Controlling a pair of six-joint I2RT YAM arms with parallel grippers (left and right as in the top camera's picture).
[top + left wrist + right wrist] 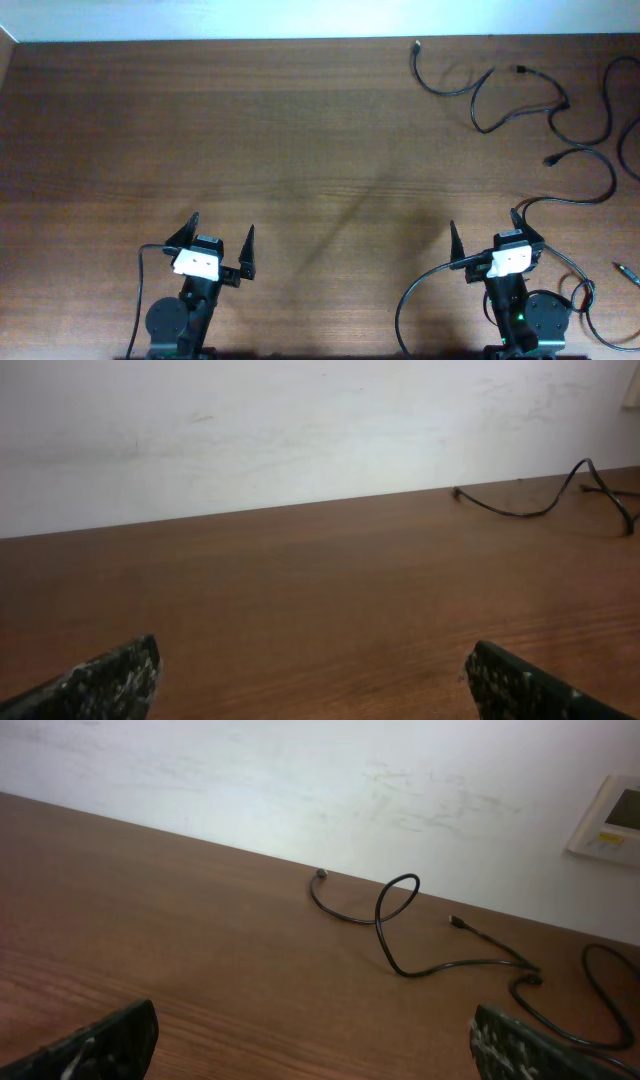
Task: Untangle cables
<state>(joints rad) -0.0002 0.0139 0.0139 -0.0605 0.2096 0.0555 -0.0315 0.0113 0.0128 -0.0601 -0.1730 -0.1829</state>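
Cables [556,104]: lying loose in curving black lines on the far right part of the table [250,120], spreading toward its right edge, with small plugs showing at several ends
Cables from the left wrist: showing as a thin curve [520,512] far off to the right, close to the wall [300,430]
Cables from the right wrist: sitting ahead, one strand [450,966] rising in a small loop off the wood
Left claw [222,225]: held above the near edge with fingers spread wide and gripping nothing, well apart from the cables
Left claw, own camera [312,650]: showing bare wood between the two dark fingers [110,680]
Right claw [484,222]: also standing wide open and gripping nothing, at the near edge below the cables
Right claw, own camera [312,1010]: pointing toward the cables without touching them
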